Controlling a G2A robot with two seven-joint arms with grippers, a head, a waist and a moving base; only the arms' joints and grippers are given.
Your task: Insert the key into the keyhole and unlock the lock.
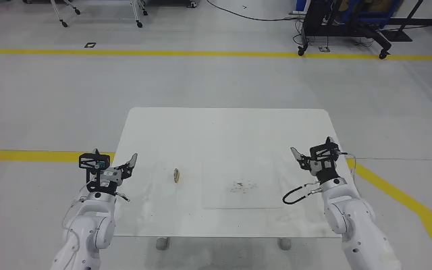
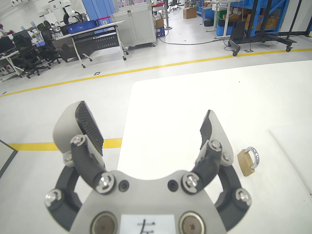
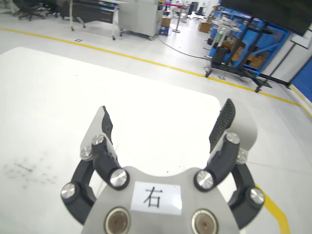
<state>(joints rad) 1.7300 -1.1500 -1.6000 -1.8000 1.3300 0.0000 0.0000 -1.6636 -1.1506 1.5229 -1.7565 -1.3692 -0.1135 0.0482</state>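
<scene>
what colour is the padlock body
Brass-gold body on the small metal padlock, silver shackle; left wrist view shows it best.

White arms (image 1: 91, 226), silver claw (image 2: 145, 109) frames, black ribbed pads (image 2: 89, 127)

Two white arms are seen from above, bent at the elbow and pointed forward. The left arm (image 1: 91, 219) ends in the left gripper (image 1: 115, 157), whose jaws are spread wide apart. The right arm (image 1: 351, 216) ends in the right gripper (image 1: 312, 146), which is likewise held wide open. In the wrist views, ribbed black pads (image 2: 89, 125) are shown facing each other across the gap between the jaws, and each finger is angled outward from a grey plate behind the jaws. Nothing is gripped.
</scene>
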